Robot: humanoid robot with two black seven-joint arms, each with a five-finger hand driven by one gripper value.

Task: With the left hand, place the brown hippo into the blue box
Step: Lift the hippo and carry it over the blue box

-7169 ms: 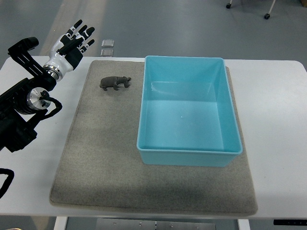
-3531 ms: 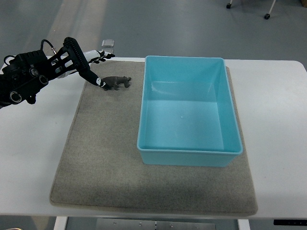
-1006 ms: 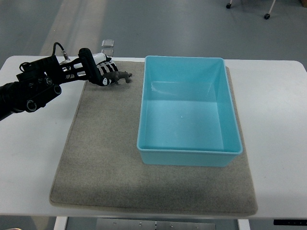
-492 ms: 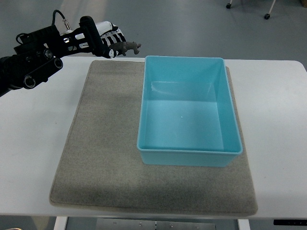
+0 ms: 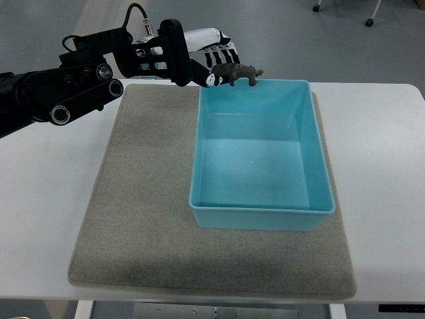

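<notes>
Hippo (image 5: 236, 72) and left hand (image 5: 202, 61) sit together above the far left corner of the blue box (image 5: 261, 154): the brown hippo pokes out from the hand's right side, its body gripped at the fingertips (image 5: 211, 79) and its head end reaching over the box's far rim. The hand's fingers are curled closed around the toy, which hangs clear of the mat (image 5: 139, 199) and of the box floor. The black left arm (image 5: 73, 90) comes in from the picture's left edge and crosses the far left part of the bench (image 5: 43, 193) on its way to the box. The box stands on the right half of the grey mat, with its far wall near the mat's far edge, and its inside shows only bare blue floor. The mat covers the middle of the white bench, leaving bare strips of bench along the left and right edges.
</notes>
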